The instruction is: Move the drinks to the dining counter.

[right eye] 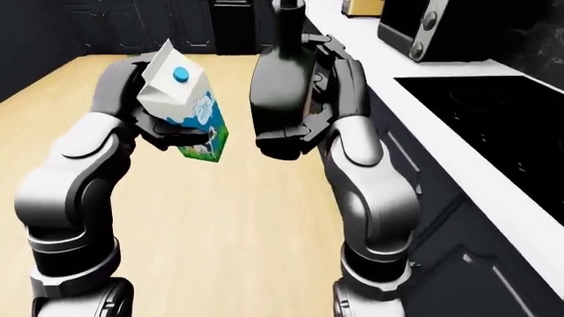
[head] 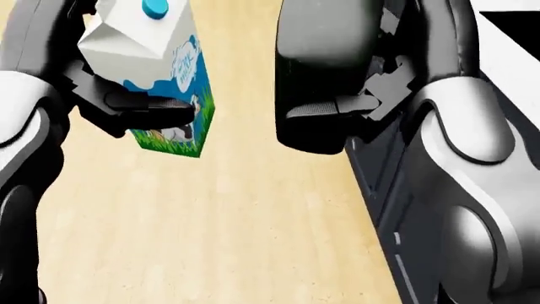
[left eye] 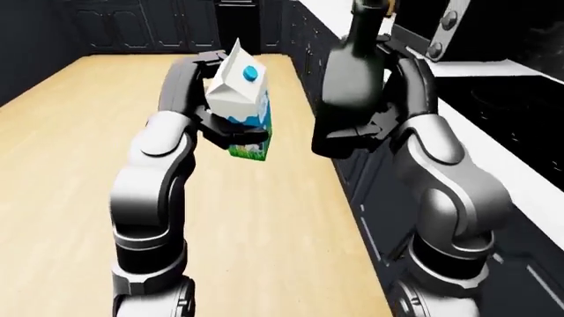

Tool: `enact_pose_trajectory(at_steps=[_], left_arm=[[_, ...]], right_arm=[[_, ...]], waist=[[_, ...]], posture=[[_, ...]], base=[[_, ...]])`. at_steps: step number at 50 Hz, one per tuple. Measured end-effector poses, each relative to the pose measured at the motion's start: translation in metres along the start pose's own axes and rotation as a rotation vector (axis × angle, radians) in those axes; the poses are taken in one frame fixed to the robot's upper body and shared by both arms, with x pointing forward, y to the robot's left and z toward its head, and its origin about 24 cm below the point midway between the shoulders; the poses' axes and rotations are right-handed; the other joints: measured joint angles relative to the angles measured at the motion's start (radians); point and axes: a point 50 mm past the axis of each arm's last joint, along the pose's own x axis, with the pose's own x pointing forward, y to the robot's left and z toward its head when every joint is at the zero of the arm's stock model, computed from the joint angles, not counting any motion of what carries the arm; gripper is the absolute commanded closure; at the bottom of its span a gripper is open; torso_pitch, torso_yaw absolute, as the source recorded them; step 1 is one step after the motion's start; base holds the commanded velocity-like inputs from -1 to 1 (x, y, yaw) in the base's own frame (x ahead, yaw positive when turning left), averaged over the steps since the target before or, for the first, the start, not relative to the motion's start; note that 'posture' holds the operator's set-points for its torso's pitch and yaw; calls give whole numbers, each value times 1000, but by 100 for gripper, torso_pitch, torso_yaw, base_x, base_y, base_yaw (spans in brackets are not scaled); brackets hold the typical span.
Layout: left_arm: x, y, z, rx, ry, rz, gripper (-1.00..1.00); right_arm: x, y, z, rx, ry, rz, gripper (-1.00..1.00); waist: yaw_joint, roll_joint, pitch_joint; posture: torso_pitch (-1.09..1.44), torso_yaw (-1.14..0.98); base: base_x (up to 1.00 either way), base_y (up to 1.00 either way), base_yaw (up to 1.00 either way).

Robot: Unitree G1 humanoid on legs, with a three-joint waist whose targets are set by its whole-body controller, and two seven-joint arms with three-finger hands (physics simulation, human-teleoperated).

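A white and blue milk carton (right eye: pixel 187 112) with a blue cap hangs over the wooden floor, my left hand (right eye: pixel 157 135) shut on it from the left. My right hand (right eye: pixel 304 125) is shut on a dark glass bottle (right eye: pixel 280 86), held upright just right of the carton. In the head view the milk carton (head: pixel 160 76) sits at the upper left and the dark bottle (head: pixel 325 69) at the upper middle, each wrapped by black fingers. The two drinks are apart, with a narrow gap between them.
Dark cabinets (left eye: pixel 370 198) run along the right under a white counter (right eye: pixel 458 158) with a black cooktop (right eye: pixel 494 112) and a toaster oven (right eye: pixel 432 30). More dark cabinets (left eye: pixel 132 26) close off the top. Light wooden floor (left eye: pixel 264 238) fills the middle and left.
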Motion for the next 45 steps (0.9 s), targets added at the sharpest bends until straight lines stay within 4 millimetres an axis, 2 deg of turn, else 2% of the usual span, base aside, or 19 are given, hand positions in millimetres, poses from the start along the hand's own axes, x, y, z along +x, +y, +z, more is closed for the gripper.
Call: enact_pose_trajectory(at_steps=[5,7,9,10,12,18,21,22,23,24,27,32,34,35,36,38,39,41,45], left_arm=[[-1,13,6,-4,-23,73,100],[-2,15,9,-2,-42,86,100],[-2,17,3,-1,-22,97,100],[-2,19,-5,-2,11,106,100],[0,20,-13,-2,62,114,100],[-3,17,5,1,-24,95,100],[-3,17,11,2,-57,99,100],[-3,18,8,0,-52,103,100],[-3,18,2,-2,-29,105,100],[-2,16,-4,-3,3,98,100],[1,13,-11,1,56,78,100],[-2,7,8,0,-40,45,100],[-3,6,14,-2,-71,40,100],[-3,7,15,-5,-80,43,100],[-4,8,15,-6,-86,51,100],[-2,12,2,-9,-35,68,100],[-1,14,-5,-7,2,80,100],[2,16,-11,-4,49,93,100],[-2,20,1,2,5,106,100]], right_arm=[[-1,6,8,1,-45,38,100],[-2,8,11,5,-57,47,100],[-2,12,5,11,-33,65,100],[-1,15,-1,6,-3,83,100],[-1,19,-8,-1,41,107,100],[-4,14,7,12,-32,90,100],[-4,13,14,16,-72,87,100],[-4,14,12,16,-68,89,100],[-4,15,7,13,-46,95,100],[-3,15,3,9,-21,96,100],[-1,13,-5,0,25,90,100],[-3,4,5,4,-22,40,100],[-4,3,9,6,-49,29,100],[-4,4,11,4,-62,31,100],[-4,5,11,5,-71,38,100],[-4,10,1,-1,-23,71,100],[-3,12,-4,-10,12,94,100],[-2,11,-9,-21,51,111,100],[-2,1,1,-26,3,99,100]], waist=[[13,26,-18],[22,59,-20],[33,67,32],[40,82,40],[48,92,21],[49,58,10],[27,4,8],[12,3,21],[11,9,39],[3,18,38],[-25,43,18],[-82,94,-10],[-89,121,-26],[-78,146,-32],[-65,167,-27],[-54,166,24],[-46,173,28],[-37,174,13],[-13,146,-5]], posture=[[0,0],[0,0],[0,0],[0,0],[0,0],[0,0],[0,0],[0,0],[0,0],[0,0],[0,0],[0,0],[0,0],[0,0],[0,0],[0,0],[0,0],[0,0],[0,0]], base=[[64,0,93],[64,0,93],[63,0,93],[64,0,92],[64,0,93],[64,0,93],[63,21,58],[77,48,0],[86,40,0],[88,38,0],[97,36,0],[99,29,0],[100,21,0],[100,21,0],[100,9,0],[100,2,0],[100,0,0],[100,0,0],[100,0,0]])
